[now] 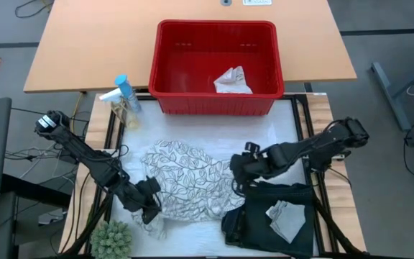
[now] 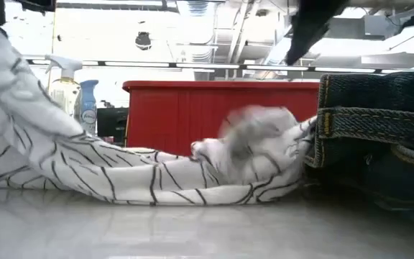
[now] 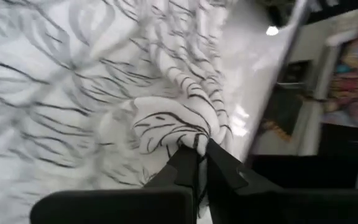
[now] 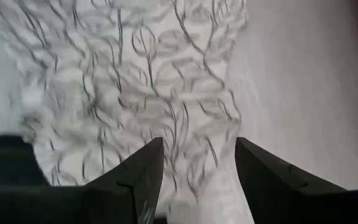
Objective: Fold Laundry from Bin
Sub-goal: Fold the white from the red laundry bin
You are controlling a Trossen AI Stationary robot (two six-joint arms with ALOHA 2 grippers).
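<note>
leaf cloth (image 1: pixel 185 180) lies spread on the white mat (image 1: pixel 279 137) in front of the red bin (image 1: pixel 216 66), mid-fold by the look of it. left gripper (image 1: pixel 148 198) is clamped tight on a bunched corner of it at the near left edge, likely pinning that end so the cloth stays taut. right gripper (image 4: pixel 197 165) hangs over the cloth's right edge, fingers spread with cloth showing between them, gripping nothing; probably about to take or just clear of that edge. dark garment (image 1: pixel 272 216) sits already folded at near right, out of the way, a small grey piece (image 1: pixel 284 219) on top. whitish cloth (image 1: pixel 232 80) is still in the bin. spray bottles (image 1: pixel 123 97) stand beside the bin's left corner.
</note>
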